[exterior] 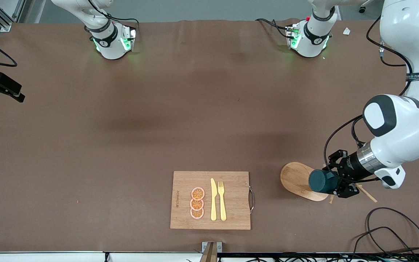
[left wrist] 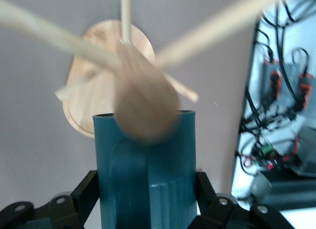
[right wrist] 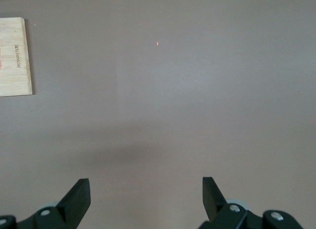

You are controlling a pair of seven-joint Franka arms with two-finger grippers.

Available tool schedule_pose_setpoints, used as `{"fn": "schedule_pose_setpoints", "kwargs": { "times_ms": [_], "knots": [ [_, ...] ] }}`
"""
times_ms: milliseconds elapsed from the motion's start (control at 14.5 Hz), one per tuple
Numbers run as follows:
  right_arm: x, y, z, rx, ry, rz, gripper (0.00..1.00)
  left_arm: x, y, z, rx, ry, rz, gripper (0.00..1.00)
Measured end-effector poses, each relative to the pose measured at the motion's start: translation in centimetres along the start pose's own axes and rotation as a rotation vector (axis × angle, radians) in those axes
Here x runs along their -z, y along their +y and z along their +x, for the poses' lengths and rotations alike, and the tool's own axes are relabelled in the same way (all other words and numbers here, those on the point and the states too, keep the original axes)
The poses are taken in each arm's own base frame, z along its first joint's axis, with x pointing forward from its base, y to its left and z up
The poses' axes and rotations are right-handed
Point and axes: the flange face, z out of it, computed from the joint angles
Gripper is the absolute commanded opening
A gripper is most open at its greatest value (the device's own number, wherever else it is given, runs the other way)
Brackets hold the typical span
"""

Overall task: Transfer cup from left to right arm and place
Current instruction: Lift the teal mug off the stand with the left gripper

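The dark teal cup [exterior: 322, 181] lies on its side in my left gripper [exterior: 335, 183], which is shut on its body, over the oval base of the wooden peg rack [exterior: 296, 178]. In the left wrist view the black fingers [left wrist: 86, 192] press both sides of the cup [left wrist: 145, 170], and the rack's rounded knob [left wrist: 145, 108] and pegs blur across its far end. The cup's handle shows, but its inside is hidden. My right gripper [right wrist: 146, 194] hangs open over bare brown table with nothing between its fingers; it is at the left edge of the front view.
A bamboo cutting board [exterior: 231, 214] with a yellow knife [exterior: 213, 199], a fork [exterior: 222, 200] and three orange slices [exterior: 197, 203] sits near the front camera; its corner [right wrist: 15, 56] shows in the right wrist view. Loose cables [exterior: 387, 233] lie at the left arm's end.
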Motion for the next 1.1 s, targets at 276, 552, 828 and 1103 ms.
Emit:
{"fn": "schedule_pose_setpoints", "kwargs": {
  "times_ms": [276,552,828,1103],
  "knots": [
    [0.0,0.0,0.0,0.0,0.0,0.0,1.0,2.3,-0.4,-7.3,-0.125,-0.028,0.002,0.7],
    [0.0,0.0,0.0,0.0,0.0,0.0,1.0,2.0,-2.3,-17.6,-0.392,0.081,0.002,0.7],
    [0.0,0.0,0.0,0.0,0.0,0.0,1.0,-0.3,-6.7,-28.0,-0.631,0.15,0.017,0.7],
    [0.0,0.0,0.0,0.0,0.0,0.0,1.0,-2.8,-10.8,-34.7,-0.847,0.252,0.021,0.69]
  ]
}}
